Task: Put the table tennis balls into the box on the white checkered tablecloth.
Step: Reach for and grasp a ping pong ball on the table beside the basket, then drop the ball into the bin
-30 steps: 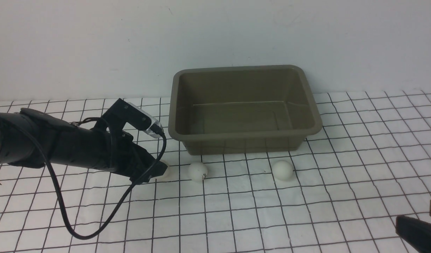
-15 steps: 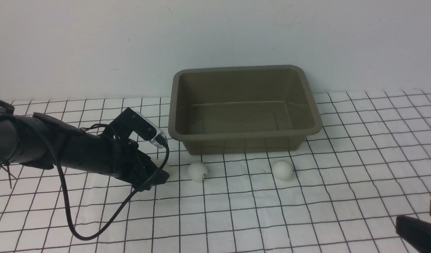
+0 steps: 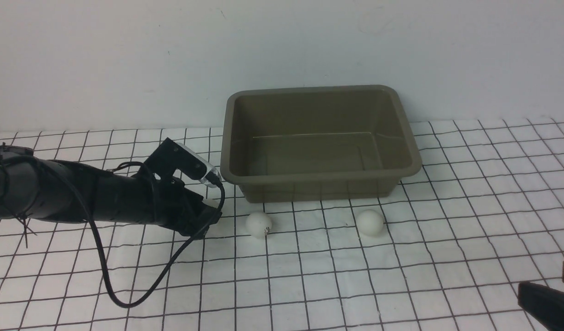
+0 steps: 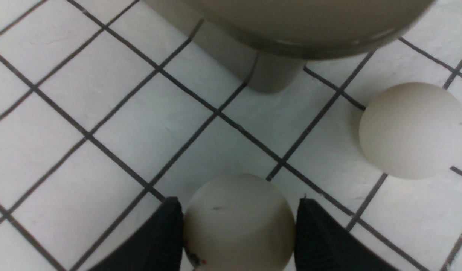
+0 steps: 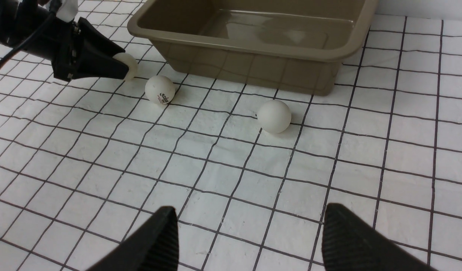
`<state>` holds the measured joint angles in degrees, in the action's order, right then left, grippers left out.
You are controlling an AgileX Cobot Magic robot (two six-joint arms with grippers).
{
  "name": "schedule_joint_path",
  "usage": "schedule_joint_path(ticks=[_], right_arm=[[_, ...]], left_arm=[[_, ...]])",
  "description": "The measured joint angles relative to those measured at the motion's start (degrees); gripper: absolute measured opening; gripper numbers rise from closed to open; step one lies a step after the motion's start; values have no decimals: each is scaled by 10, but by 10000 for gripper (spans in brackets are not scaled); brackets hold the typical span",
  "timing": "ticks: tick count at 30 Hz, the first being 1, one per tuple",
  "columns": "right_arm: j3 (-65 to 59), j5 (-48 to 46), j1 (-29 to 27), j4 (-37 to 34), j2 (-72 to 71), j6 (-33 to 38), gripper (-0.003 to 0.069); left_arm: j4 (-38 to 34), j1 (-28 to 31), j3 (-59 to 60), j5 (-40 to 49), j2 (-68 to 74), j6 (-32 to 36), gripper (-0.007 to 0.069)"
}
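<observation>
My left gripper (image 4: 238,206) pinches the leftmost ball (image 4: 238,229) from both sides at the front view's centre-left, and the box (image 3: 318,189) lies just up and right of it, far from my open, empty right gripper (image 5: 249,210).

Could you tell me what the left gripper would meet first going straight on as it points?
Probably the tablecloth: the wrist view shows it just beneath the left gripper and the ball it grips, short of the box; the next ball sits off to one side.
</observation>
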<state>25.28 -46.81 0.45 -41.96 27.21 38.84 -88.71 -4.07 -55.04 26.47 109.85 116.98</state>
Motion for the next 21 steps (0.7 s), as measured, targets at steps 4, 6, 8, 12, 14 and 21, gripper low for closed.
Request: schedule_joint_path(ticks=[4, 6, 8, 12, 14, 21], right_arm=[[0, 4, 0, -8, 0, 1, 462], [0, 6, 0, -14, 0, 2, 462], [0, 6, 0, -18, 0, 5, 462], [0, 6, 0, -19, 0, 8, 462], [0, 6, 0, -20, 0, 9, 462], [0, 6, 0, -20, 0, 9, 462]], left_arm=[[1, 0, 0, 0, -34, 0, 335], [-3, 0, 0, 0, -53, 0, 335], [-12, 0, 0, 3, -71, 0, 335], [-32, 0, -2, 26, -98, 7, 335], [-45, 0, -6, 47, -102, 17, 335], [-77, 0, -44, 95, -100, 62, 335]])
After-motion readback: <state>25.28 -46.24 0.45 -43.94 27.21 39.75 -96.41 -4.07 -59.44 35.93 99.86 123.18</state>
